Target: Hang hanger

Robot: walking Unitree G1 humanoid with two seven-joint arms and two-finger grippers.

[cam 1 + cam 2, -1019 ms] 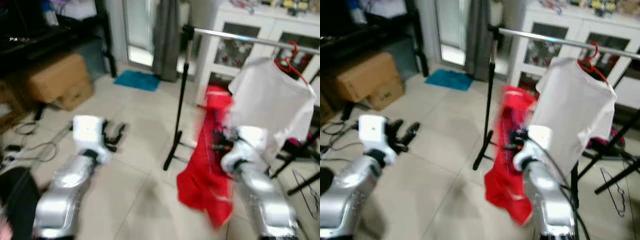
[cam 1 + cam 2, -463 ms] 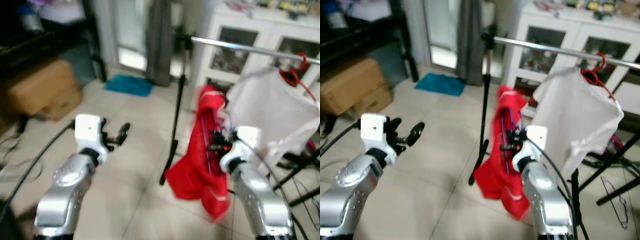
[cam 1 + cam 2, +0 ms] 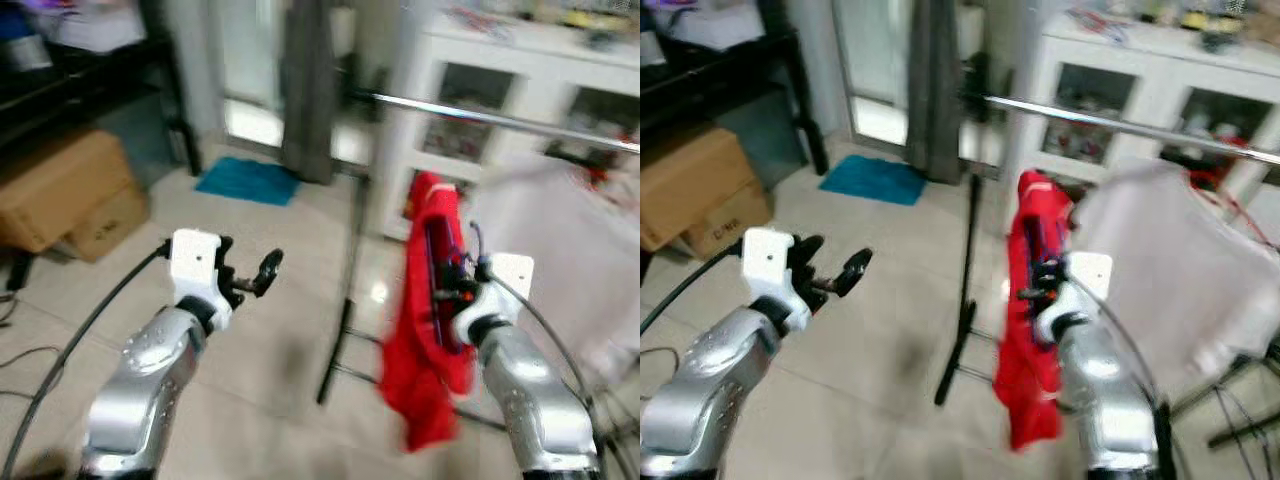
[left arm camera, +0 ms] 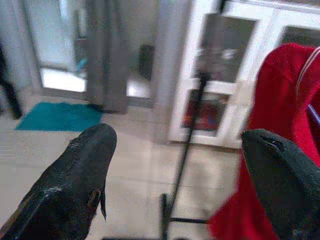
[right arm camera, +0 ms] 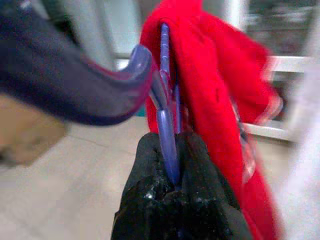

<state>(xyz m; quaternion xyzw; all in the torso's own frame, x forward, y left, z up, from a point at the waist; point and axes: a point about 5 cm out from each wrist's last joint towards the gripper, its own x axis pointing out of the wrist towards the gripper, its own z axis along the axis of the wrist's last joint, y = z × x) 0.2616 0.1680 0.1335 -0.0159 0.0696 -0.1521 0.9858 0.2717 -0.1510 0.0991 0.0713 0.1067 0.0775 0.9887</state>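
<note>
Nearest, two silver arms reaching forward over a pale tiled floor (image 3: 270, 400). On the right, right gripper (image 5: 172, 187) clamped tight on the thin purple stem of a hanger (image 5: 165, 132), its hook curving out just beyond the fingertips. Draped on that hanger, a red garment (image 3: 432, 330), hanging down in front of and below the gripper, bottom edge clear of the floor. On the left, left gripper (image 3: 255, 280) raised at about the same height, its two black fingers (image 4: 75, 180) spread wide apart with nothing between them, well apart from the hanger and the red garment. Just beyond the red garment, a black upright stand (image 3: 345, 290) carrying a silver clothes rail (image 3: 500, 117) that runs off to the right, above and behind the held hanger; hanger hook below the rail, not touching it. On the rail further right, a white shirt (image 3: 1170, 270) on a red hanger (image 3: 1240, 205), blurred. Behind, a white cabinet (image 3: 500, 80) with glass doors. To the left, a cardboard box (image 3: 65, 195) on the floor, a teal mat (image 3: 247, 180) near a doorway, and a grey curtain (image 3: 308, 85) hanging beside it.
</note>
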